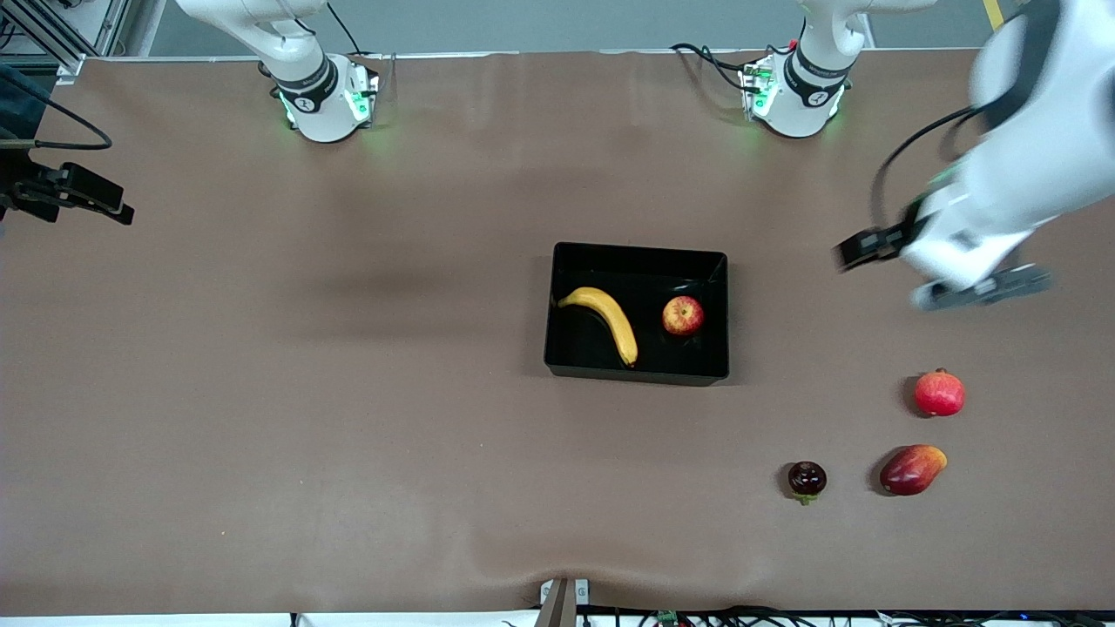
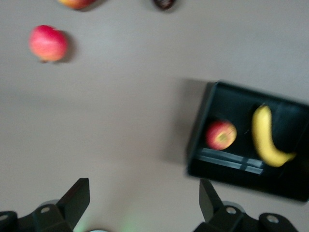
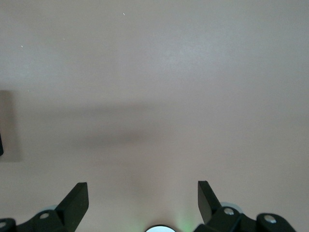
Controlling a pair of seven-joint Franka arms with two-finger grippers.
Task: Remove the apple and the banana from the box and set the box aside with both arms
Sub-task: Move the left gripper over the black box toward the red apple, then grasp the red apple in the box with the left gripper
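You have the banana (image 1: 603,319) and apple (image 1: 683,315) lying in the box (image 1: 638,373), well apart from both empty, spread grippers: left gripper (image 2: 143,200), right gripper (image 3: 142,202).

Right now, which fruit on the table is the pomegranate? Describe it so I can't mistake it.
Start at the black tray mid-table, then look toward the left arm's end, where three fruits lie on the bare cloth. The pomegranate is the one farthest from the front camera: plain red and round with a crown tip, unlike the oval mango and the small dark fruit.
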